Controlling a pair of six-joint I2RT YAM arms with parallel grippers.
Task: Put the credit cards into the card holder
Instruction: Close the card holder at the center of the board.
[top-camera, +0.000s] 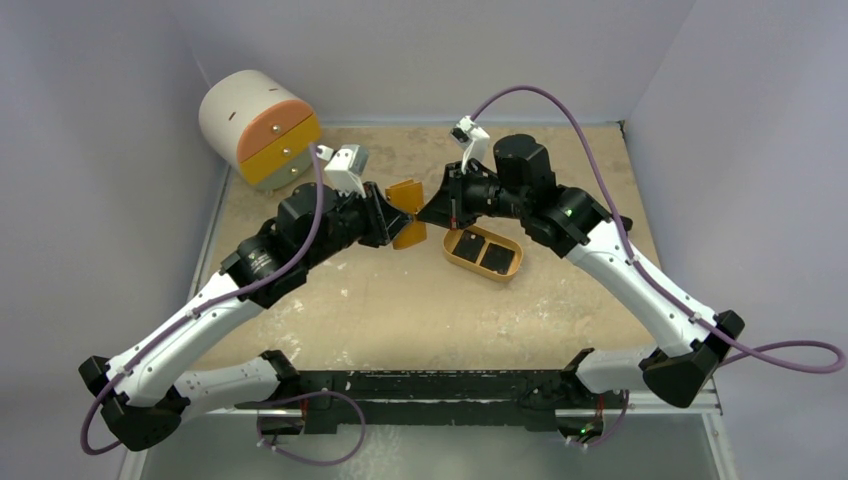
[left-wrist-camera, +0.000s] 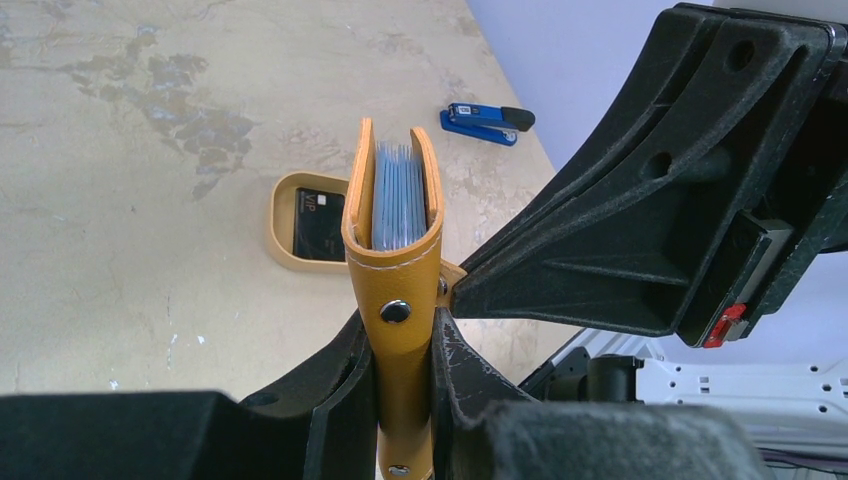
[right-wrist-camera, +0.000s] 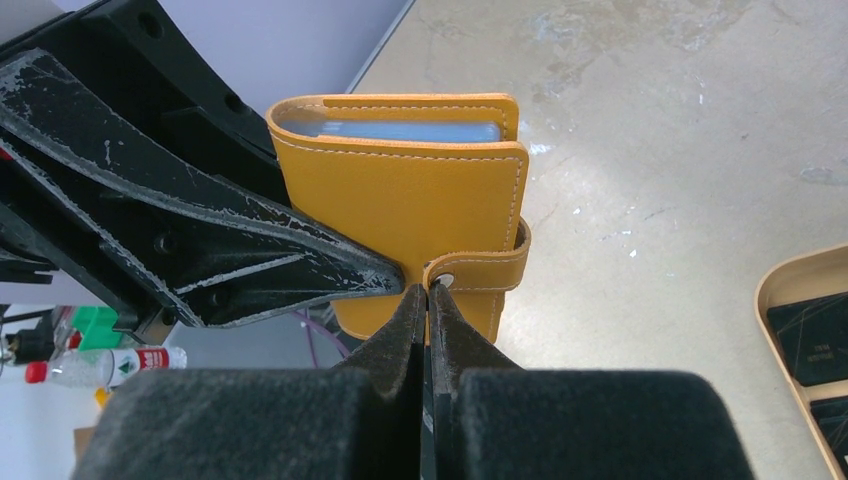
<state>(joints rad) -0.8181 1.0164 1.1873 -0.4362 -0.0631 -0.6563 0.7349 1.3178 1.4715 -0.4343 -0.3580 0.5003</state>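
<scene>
Left gripper (left-wrist-camera: 404, 345) clamps the orange-tan card holder (right-wrist-camera: 400, 200) above the table while the right gripper (right-wrist-camera: 428, 300) pinches its snap tab (right-wrist-camera: 485, 268) tight. Credit cards (top-camera: 482, 250) wait in the tray (top-camera: 512, 270) at four o'clock. The tab is best peeled straight outward, with the left grip firm.

A robotics lab cell, by every sign. Plain pale walls (top-camera: 430, 50) box in the desk (top-camera: 400, 310) on three sides, and its beige top is stained and scuffed. The left arm (top-camera: 200, 320) and right arm (top-camera: 640, 280), white and black, are bolted to a rail (top-camera: 430, 385) at the near edge, with purple cables (top-camera: 540, 95) looping off them. Test props lie about: a round drawer box (top-camera: 255, 125), an orange tray (top-camera: 449, 247), a blue stapler (left-wrist-camera: 487, 122). Past the desk's edge there's a red-capped bottle (right-wrist-camera: 120, 365) among blurred clutter.
</scene>
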